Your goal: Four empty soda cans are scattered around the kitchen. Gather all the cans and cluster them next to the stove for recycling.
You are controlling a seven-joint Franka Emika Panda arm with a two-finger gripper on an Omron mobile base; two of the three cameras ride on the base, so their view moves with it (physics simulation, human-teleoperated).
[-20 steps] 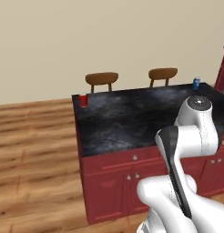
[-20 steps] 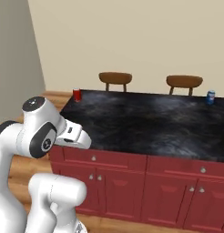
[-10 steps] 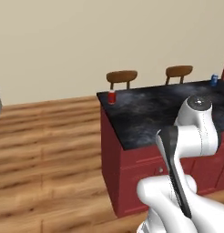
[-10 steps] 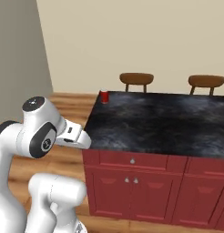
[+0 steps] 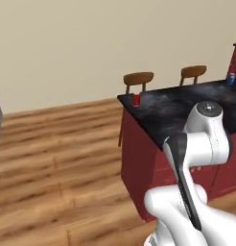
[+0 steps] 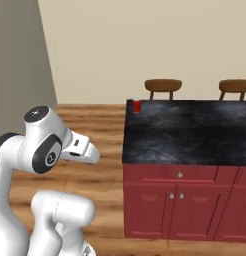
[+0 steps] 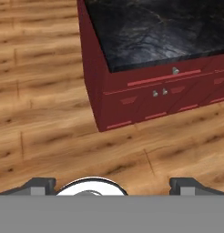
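Red soda can [image 5: 136, 99] on island corner, far beyond wide-spread gripper [image 7: 111, 185]

Island counter [image 6: 195, 131]: right edge is cutting off its far end.
Right chair [image 6: 236, 88]: frame is clipping it.
Blue can [image 5: 230, 78]: out of frame, past the right edge.
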